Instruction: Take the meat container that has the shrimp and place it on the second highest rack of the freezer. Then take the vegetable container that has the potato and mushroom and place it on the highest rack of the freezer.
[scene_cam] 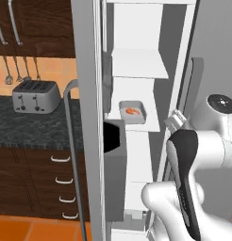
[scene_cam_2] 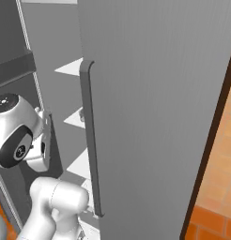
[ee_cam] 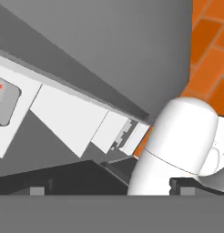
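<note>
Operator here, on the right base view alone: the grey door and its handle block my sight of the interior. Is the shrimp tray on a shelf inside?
Observer: Yes. The left base view shows the tray with the shrimp resting on a white shelf inside the freezer.
Operator: Is the pincer holding it?
Observer: No. In the hand view the pincer has its tips wide apart, and the tray sits at that view's left edge, apart from them.
Operator: Anything left of the freezer?
Observer: A toaster stands on the dark counter.
</note>
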Motion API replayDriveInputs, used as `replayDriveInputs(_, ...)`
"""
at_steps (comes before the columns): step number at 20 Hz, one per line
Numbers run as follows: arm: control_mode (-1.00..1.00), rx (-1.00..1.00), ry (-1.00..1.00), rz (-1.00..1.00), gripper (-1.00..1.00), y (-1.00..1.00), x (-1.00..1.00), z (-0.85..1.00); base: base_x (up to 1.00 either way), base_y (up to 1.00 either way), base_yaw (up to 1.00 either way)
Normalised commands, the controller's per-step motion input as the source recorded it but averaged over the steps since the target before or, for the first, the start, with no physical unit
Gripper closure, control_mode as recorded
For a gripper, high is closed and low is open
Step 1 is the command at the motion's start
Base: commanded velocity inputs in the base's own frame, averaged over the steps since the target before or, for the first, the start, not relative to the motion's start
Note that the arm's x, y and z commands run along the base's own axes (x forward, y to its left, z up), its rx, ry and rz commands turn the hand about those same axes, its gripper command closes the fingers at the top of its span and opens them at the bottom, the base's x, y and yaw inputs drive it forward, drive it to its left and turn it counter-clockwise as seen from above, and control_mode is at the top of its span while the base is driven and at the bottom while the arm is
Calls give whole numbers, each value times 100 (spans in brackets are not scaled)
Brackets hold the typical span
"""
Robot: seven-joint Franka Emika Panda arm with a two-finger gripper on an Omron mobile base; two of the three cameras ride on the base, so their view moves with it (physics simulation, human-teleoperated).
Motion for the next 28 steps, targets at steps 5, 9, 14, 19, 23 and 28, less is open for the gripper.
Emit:
replayDriveInputs(5, 100, 0, 0, 0, -100, 0, 0, 0, -58, -58, -1)
replayDriveInputs(9, 100, 0, 0, 0, -100, 0, 0, 0, -85, -38, 26)
replayDriveInputs(14, 100, 0, 0, 0, -100, 0, 0, 0, -95, -7, 70)
replayDriveInputs(19, 100, 0, 0, 0, -100, 0, 0, 0, -43, 0, 98)
replayDriveInputs(23, 100, 0, 0, 0, -100, 0, 0, 0, -11, 0, 100)
replayDriveInputs(28, 100, 0, 0, 0, -100, 0, 0, 0, 4, 0, 98)
